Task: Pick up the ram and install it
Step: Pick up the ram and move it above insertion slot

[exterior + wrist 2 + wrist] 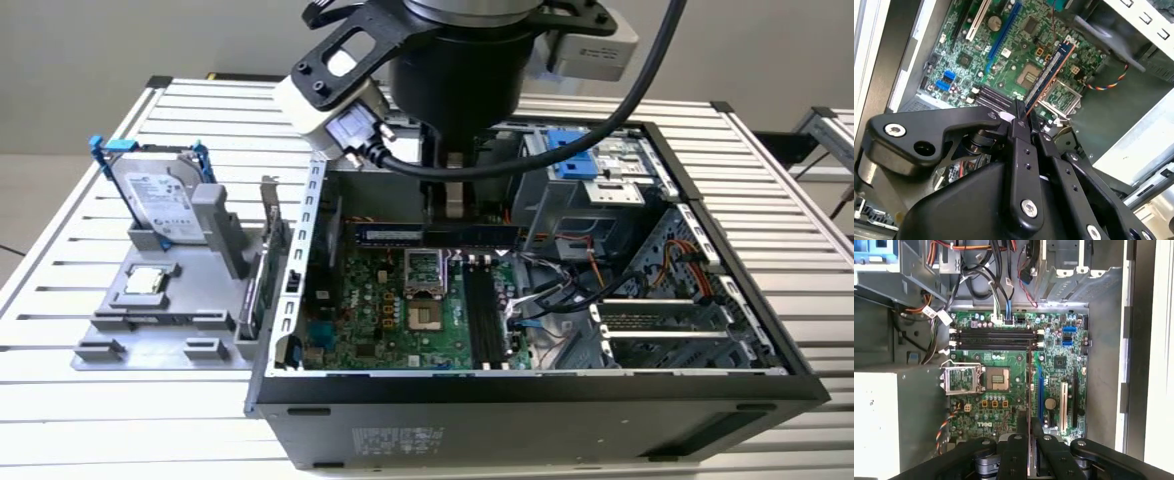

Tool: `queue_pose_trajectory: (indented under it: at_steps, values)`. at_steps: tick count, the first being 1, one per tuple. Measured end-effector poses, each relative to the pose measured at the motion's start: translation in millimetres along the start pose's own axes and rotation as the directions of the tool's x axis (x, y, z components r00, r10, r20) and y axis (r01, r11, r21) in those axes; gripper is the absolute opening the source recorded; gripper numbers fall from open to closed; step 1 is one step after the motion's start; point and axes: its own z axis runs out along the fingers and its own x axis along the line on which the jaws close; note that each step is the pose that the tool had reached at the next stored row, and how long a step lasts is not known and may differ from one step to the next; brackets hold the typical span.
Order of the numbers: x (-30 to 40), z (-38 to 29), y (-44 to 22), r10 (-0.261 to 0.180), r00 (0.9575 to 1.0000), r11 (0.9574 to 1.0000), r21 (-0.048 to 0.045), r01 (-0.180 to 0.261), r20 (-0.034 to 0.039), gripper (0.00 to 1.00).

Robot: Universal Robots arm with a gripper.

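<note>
Ram (438,234) clamped in the claw (455,212), centre of the exterior view, hanging above the motherboard (387,320) inside the open case (534,385). Transport step in hand, not seated. Empty memory slots (486,322) run crosswise to it; seating likely demands rotation and alignment.

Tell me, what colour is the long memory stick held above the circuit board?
The memory stick is dark blue, clearest in the exterior view.

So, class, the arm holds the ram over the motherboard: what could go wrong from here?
1. The ram hangs crosswise to the slots, by the open socket; lowered so, it might strike the socket.
2. Cables lie beside the slots and might snag.
3. The fingers pinch a thin edge, so the ram may tilt.
</note>
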Motion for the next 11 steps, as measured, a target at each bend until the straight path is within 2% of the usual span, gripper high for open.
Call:
queue_pose_trajectory:
  at_steps: [11]
  values:
    - [0.3,0.4,26.8,0.0,1.0,1.0,-0.0001,0.0,0.0,0.0]
